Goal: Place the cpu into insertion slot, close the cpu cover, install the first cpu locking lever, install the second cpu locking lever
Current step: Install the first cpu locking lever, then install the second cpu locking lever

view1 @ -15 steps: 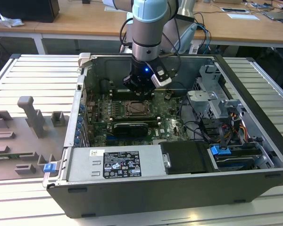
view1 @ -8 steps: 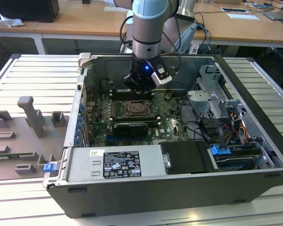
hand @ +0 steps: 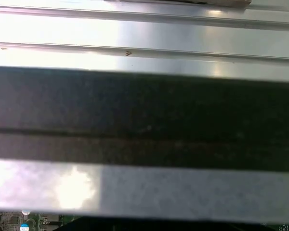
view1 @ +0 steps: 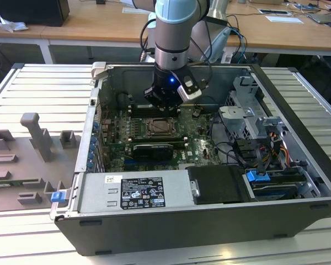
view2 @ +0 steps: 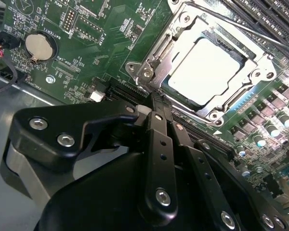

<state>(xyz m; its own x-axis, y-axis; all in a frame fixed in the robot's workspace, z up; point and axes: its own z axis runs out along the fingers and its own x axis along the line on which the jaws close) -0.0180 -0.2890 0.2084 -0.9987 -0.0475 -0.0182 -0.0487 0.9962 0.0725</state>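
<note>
My fingers (view2: pixel 156 103) filled the foreground in the second wrist view, pressed together with nothing between them, their tips just beside the corner of the insertion slot (view2: pixel 149 72). Around me stood the open computer case (view1: pixel 298 143) on the ribbed metal bench (view1: pixel 22 83), with the green circuit board (view2: pixel 86 57) on its floor. The cpu cover (view2: pixel 183 29) lay closed flat over the slot, and the cpu (view2: pixel 202 70) sat inside it, its pale top showing through the cut-out. A round coin battery (view2: pixel 40 45) sat well apart on the board.
</note>
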